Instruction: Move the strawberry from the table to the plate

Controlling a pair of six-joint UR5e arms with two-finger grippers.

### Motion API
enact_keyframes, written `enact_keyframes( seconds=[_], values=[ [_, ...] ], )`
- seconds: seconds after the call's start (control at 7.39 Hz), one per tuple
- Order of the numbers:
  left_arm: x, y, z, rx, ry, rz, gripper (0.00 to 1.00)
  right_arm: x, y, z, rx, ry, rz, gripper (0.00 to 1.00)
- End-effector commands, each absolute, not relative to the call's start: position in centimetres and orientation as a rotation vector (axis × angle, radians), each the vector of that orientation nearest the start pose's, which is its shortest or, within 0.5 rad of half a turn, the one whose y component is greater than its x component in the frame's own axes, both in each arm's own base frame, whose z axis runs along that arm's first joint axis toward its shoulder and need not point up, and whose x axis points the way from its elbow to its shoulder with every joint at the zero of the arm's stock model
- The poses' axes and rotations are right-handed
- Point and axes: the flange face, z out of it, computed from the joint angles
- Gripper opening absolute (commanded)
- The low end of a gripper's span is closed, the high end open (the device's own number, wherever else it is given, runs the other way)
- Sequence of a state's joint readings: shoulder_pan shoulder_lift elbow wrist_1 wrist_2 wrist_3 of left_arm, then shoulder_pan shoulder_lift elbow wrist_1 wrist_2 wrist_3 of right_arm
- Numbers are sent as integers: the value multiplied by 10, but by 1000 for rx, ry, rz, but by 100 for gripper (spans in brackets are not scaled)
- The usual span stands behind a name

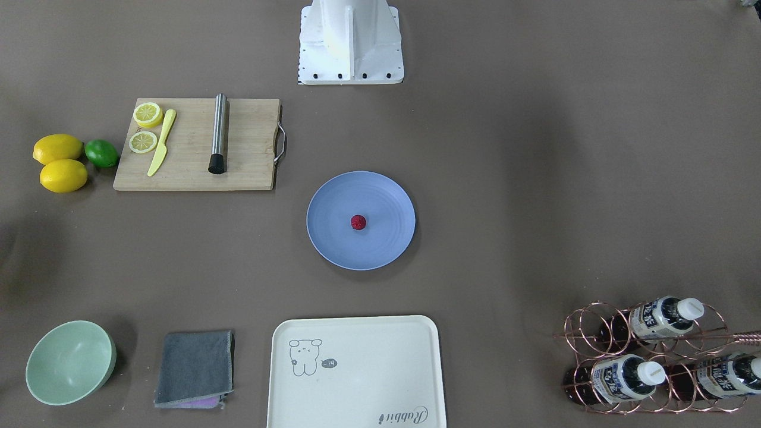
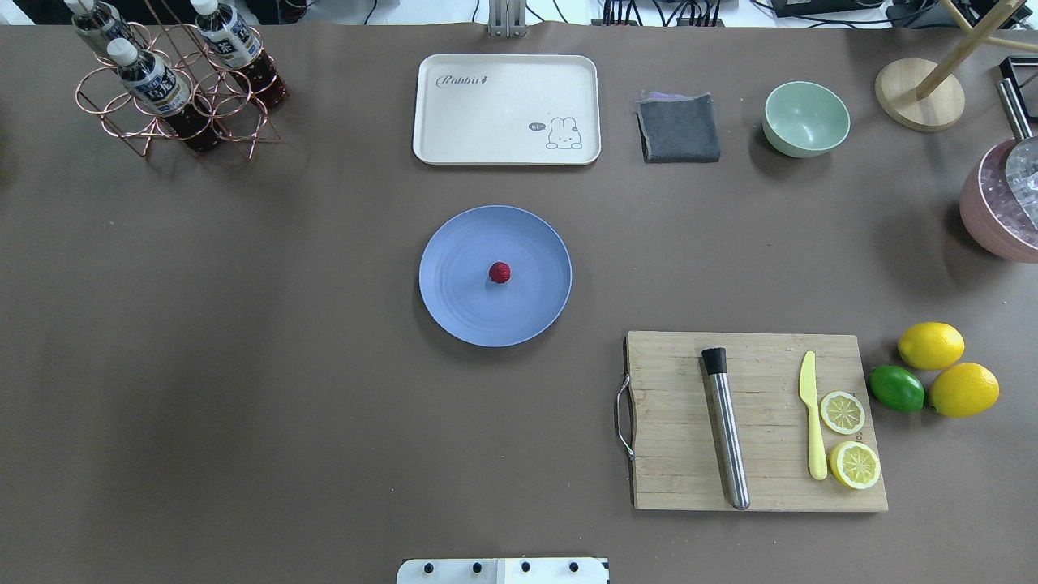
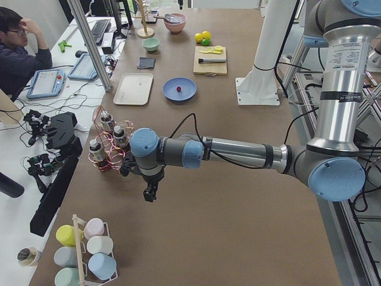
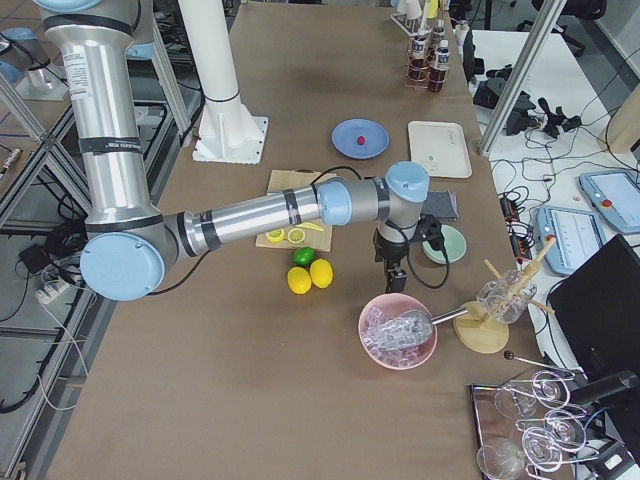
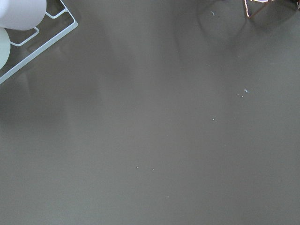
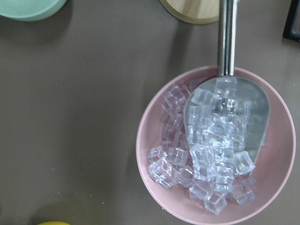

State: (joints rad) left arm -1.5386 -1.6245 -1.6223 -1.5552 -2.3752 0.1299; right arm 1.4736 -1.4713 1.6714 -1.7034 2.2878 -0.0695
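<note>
Strawberry [image 1: 358,222] sits at centre of plate [image 1: 333,238]. Left gripper [image 3: 149,197] and right gripper [image 4: 393,287] both far off; cannot tell finger state.

Our arms stretch level, one to each side of the plate [image 3: 188,91].
Our left arm [image 3: 238,152] and right arm [image 4: 260,212] both end well apart from it, left gripper [image 3: 149,195] and right gripper [image 4: 392,284] pointing straight down; whether their fingers are parted we cannot tell.
</note>
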Motion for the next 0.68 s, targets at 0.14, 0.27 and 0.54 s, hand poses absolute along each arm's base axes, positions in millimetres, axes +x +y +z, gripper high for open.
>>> enact_keyframes(
  seconds=[0.14,0.27,0.54],
  values=[
    [-45,-521,609,142,798,196,98,55,-507,624,-9,-734,-82,100],
    [-44,-521,611,139,794,197,98,55,-501,633,-27,-722,-72,100],
    [-46,-515,620,116,792,178,98,56,-500,632,-25,-719,-71,100]
  ],
)
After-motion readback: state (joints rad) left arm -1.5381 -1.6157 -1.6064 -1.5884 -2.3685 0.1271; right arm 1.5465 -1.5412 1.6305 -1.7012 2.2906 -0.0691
